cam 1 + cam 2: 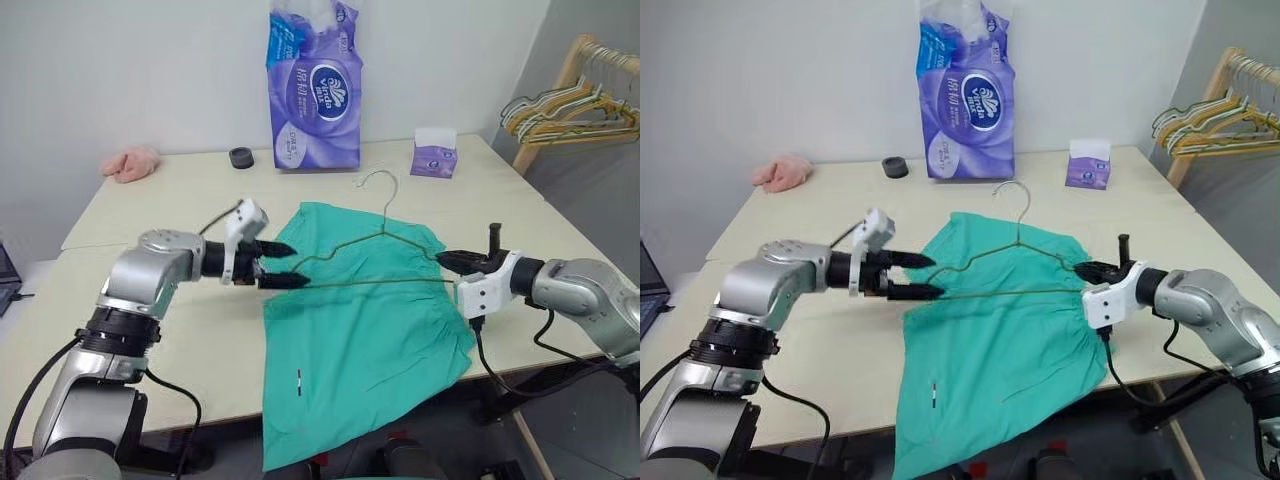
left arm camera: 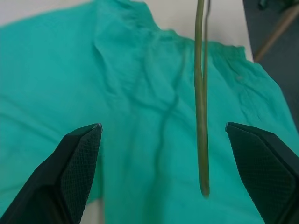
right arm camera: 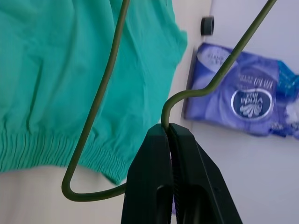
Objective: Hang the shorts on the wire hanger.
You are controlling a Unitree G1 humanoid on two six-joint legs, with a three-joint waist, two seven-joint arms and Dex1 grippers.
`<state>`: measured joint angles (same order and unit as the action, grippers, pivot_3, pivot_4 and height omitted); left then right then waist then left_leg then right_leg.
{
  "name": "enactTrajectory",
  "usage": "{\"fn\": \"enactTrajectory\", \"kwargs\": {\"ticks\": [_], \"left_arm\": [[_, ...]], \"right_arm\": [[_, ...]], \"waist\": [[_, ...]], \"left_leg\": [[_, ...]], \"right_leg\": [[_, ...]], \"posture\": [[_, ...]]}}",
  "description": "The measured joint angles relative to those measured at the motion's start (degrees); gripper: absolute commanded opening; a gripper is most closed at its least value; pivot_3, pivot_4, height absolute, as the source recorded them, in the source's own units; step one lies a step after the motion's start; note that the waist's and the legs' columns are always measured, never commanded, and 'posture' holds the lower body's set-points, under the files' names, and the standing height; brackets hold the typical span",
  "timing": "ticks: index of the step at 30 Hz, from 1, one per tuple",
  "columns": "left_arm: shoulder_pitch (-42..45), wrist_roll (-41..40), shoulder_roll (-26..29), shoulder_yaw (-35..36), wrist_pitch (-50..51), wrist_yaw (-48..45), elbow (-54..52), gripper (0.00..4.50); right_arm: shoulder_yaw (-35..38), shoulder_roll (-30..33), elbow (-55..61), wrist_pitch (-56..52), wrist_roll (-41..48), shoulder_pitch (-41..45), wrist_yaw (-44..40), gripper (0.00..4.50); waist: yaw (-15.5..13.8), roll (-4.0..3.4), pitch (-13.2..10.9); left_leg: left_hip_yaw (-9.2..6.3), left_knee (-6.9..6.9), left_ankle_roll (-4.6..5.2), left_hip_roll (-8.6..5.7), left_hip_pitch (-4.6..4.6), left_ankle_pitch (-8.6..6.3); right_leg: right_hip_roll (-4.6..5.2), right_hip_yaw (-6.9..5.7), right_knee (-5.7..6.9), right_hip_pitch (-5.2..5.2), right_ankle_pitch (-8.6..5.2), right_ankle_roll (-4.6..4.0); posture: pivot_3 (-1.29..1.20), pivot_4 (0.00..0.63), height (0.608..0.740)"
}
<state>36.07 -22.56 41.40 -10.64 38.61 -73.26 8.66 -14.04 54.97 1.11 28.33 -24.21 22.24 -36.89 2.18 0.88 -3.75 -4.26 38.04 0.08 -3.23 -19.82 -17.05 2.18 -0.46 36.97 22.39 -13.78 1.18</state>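
The teal shorts lie flat on the table, waistband to the right, their lower part hanging over the front edge. The wire hanger is held a little above them, hook pointing away from me. My right gripper is shut on the hanger's right corner, and the right wrist view shows the wire clamped at its tips. My left gripper stands open at the hanger's left end. In the left wrist view that wire end sits between the open fingers, touching neither, over the shorts.
At the table's back stand a tall purple tissue pack, a small purple tissue box, a black ring and a pink cloth. A wooden rack with several hangers stands off the table's right side.
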Motion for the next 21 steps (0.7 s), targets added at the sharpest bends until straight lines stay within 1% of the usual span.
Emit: {"fn": "enactTrajectory", "kwargs": {"ticks": [5,13,16,21], "left_arm": [[-0.52,1.35,0.41,-1.92,-2.09,-2.61,-2.33,4.49],[-4.36,4.68,0.46,-5.99,-6.59,-4.9,-4.1,4.49],[-4.39,5.04,0.3,-6.04,-6.75,-4.88,-4.05,3.93],[-4.39,5.06,-0.15,-6.04,-6.72,-4.9,-3.98,2.53]], "right_arm": [[-0.77,-1.0,0.36,0.71,0.09,1.21,-3.14,0.0],[-0.76,-3.08,1.9,-0.47,0.91,1.47,-6.12,0.0],[-0.7,-3.5,2.76,-1.25,1.31,1.45,-6.94,0.0],[-0.4,-3.52,3.11,-1.85,1.32,1.43,-7.3,0.0]], "waist": [[-0.07,-0.01,-0.01],[0.15,-0.04,-0.04],[0.17,-0.05,-0.08],[0.24,-0.06,-0.08]], "left_leg": [[0.02,0.0,0.01,0.0,0.02,0.0],[0.03,0.0,0.03,0.02,0.02,-0.01],[0.02,0.01,0.05,0.02,0.03,-0.02],[0.03,0.02,0.05,0.02,0.03,-0.02]], "right_leg": [[0.0,0.01,0.02,-0.01,0.0,-0.01],[-0.01,0.02,0.04,0.0,-0.01,-0.04],[-0.01,0.0,0.06,-0.01,-0.01,-0.03],[-0.01,0.0,0.07,-0.01,-0.01,-0.03]], "posture": [[-0.1,0.022,0.74],[-0.11,0.027,0.74],[-0.12,0.028,0.74],[-0.12,0.029,0.74]]}}
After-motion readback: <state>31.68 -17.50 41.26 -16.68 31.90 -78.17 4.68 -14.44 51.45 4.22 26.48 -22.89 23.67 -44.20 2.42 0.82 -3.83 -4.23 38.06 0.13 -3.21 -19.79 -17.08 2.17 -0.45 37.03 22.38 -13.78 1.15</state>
